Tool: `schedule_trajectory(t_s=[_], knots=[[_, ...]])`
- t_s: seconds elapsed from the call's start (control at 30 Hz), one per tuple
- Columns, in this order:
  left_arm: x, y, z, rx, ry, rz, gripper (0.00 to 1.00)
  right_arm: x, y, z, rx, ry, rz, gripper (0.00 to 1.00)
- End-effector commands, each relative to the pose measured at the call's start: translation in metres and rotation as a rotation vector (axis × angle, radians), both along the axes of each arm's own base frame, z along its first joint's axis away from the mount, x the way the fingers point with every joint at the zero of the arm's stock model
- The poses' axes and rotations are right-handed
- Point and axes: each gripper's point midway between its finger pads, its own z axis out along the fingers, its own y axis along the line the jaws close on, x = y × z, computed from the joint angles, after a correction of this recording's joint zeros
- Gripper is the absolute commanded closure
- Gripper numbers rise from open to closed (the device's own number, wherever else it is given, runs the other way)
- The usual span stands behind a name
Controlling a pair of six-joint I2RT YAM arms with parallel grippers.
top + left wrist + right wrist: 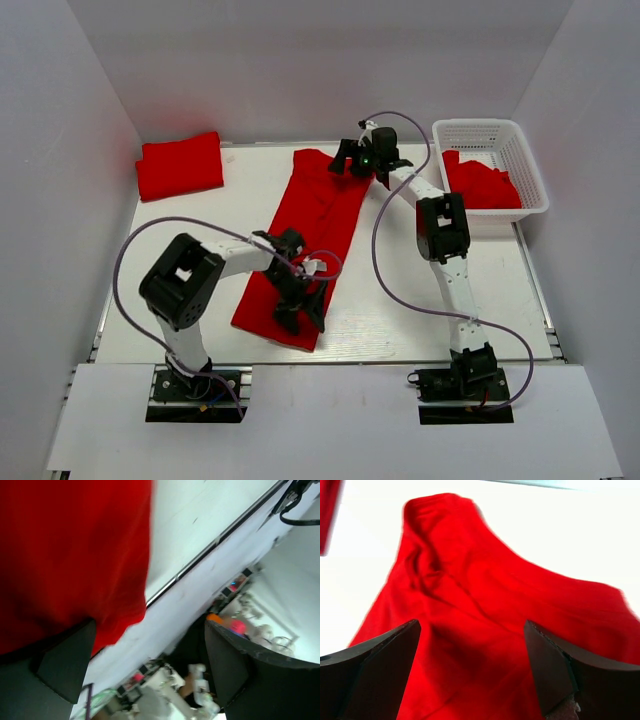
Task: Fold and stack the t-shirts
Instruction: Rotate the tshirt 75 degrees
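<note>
One red t-shirt (pixel 312 235) lies on the table as a long narrow strip, running from the back middle to the near edge. My left gripper (pixel 300 312) is open and empty over its near end. In the left wrist view the shirt (pixel 70 555) fills the upper left, and the gripper (pixel 150 667) is past its hem. My right gripper (pixel 355 162) is open and empty over the strip's far end. In the right wrist view the gripper (pixel 472 665) hangs above wrinkled red cloth (pixel 485 610). A folded t-shirt (pixel 180 165) lies at the back left.
A white lattice basket (pixel 525 165) stands at the back right with more red shirts (pixel 480 185) inside. White walls close in the table on three sides. The table's near edge (pixel 200 560) runs right beside my left gripper.
</note>
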Motion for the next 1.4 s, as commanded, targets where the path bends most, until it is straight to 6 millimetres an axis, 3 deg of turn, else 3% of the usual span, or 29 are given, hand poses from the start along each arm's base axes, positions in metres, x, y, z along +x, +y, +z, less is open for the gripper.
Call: schedule_trajectory(t_s=[0.0, 0.1, 0.2, 0.23, 0.27, 0.37, 0.47, 0.53, 0.57, 0.6, 0.63, 0.7, 0.73, 0.77, 0.87, 1.0, 1.13, 1.3, 1.37], knots=[[0.028, -0.015, 0.017, -0.035, -0.135, -0.099, 0.00, 0.026, -0.021, 0.033, -0.096, -0.144, -0.056, 0.10], [0.056, -0.033, 0.040, -0.091, -0.255, -0.108, 0.00, 0.018, -0.024, 0.062, -0.116, -0.166, -0.045, 0.10], [0.084, -0.036, 0.066, -0.113, -0.372, -0.061, 0.00, 0.007, -0.027, 0.110, -0.127, -0.229, -0.049, 0.10], [0.092, -0.035, 0.074, -0.097, -0.424, -0.044, 0.00, 0.005, -0.029, 0.112, -0.140, -0.230, -0.053, 0.10], [0.107, -0.026, 0.071, -0.005, -0.489, 0.002, 0.00, -0.002, -0.022, 0.129, -0.141, -0.251, -0.042, 0.10], [0.156, 0.000, 0.083, 0.185, -0.636, 0.199, 0.00, -0.021, -0.020, 0.127, -0.199, -0.176, -0.067, 0.10], [0.197, 0.039, 0.090, 0.366, -0.717, 0.394, 0.00, -0.045, -0.012, 0.109, -0.228, -0.064, -0.088, 0.10], [0.217, 0.054, 0.095, 0.398, -0.750, 0.479, 0.00, -0.058, -0.010, 0.093, -0.241, 0.026, -0.116, 0.10], [0.232, 0.072, 0.103, 0.425, -0.774, 0.557, 0.00, -0.065, -0.003, 0.090, -0.255, 0.045, -0.133, 0.10], [0.238, 0.081, 0.103, 0.446, -0.751, 0.640, 0.00, -0.067, 0.001, 0.084, -0.264, 0.063, -0.142, 0.10], [0.251, 0.086, 0.121, 0.405, -0.804, 0.692, 0.00, -0.077, 0.009, 0.073, -0.279, 0.106, -0.151, 0.10], [0.266, 0.101, 0.131, 0.368, -0.839, 0.763, 0.00, -0.076, 0.008, 0.057, -0.313, 0.130, -0.193, 0.10], [0.269, 0.109, 0.131, 0.383, -0.841, 0.784, 0.00, -0.085, 0.013, 0.049, -0.321, 0.174, -0.210, 0.10], [0.277, 0.125, 0.141, 0.402, -0.861, 0.830, 0.00, -0.082, 0.010, 0.048, -0.335, 0.175, -0.243, 0.10], [0.282, 0.159, 0.144, 0.481, -0.860, 0.898, 0.00, -0.090, 0.003, 0.027, -0.384, 0.238, -0.292, 0.10], [0.292, 0.187, 0.149, 0.512, -0.869, 0.969, 0.00, -0.106, -0.010, 0.001, -0.442, 0.310, -0.336, 0.10], [0.300, 0.204, 0.150, 0.526, -0.864, 1.025, 0.00, -0.106, -0.016, -0.038, -0.460, 0.384, -0.306, 0.10], [0.292, 0.212, 0.158, 0.508, -0.868, 1.048, 0.00, -0.092, -0.036, -0.063, -0.488, 0.413, -0.295, 0.10], [0.287, 0.215, 0.152, 0.505, -0.860, 1.052, 0.00, -0.089, -0.045, -0.075, -0.470, 0.445, -0.290, 0.10]])
